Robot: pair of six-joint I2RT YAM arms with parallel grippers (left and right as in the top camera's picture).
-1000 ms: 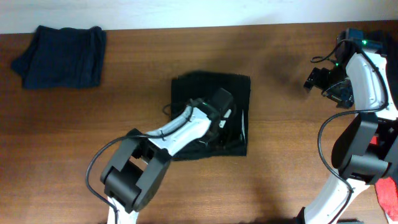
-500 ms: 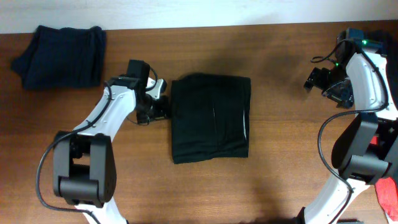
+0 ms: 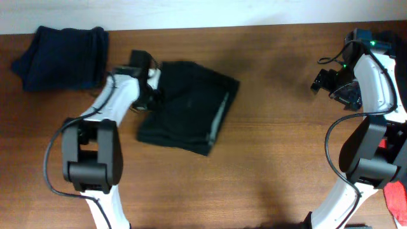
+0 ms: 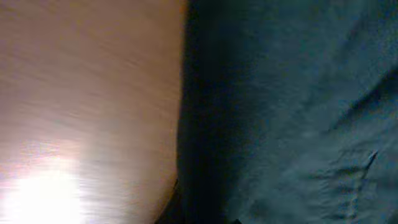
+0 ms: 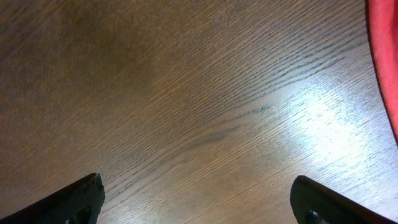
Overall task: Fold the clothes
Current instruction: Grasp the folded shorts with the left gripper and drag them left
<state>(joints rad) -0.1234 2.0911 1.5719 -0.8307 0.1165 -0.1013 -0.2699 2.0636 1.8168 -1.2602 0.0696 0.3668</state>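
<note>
Left end effector (image 3: pixel 152 89) has dragged the black garment (image 3: pixel 188 109) leftward, askew.

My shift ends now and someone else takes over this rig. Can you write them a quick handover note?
Left hand: at the black folded garment's left edge; fingers hidden, grip unclear.
Right hand: open, empty, above bare table at far right.
Done: navy folded garment lies at the far-left corner; the black one is folded but lies skewed.
Left: probably square up or place the black one; a red cloth at the right edge may need folding.
</note>
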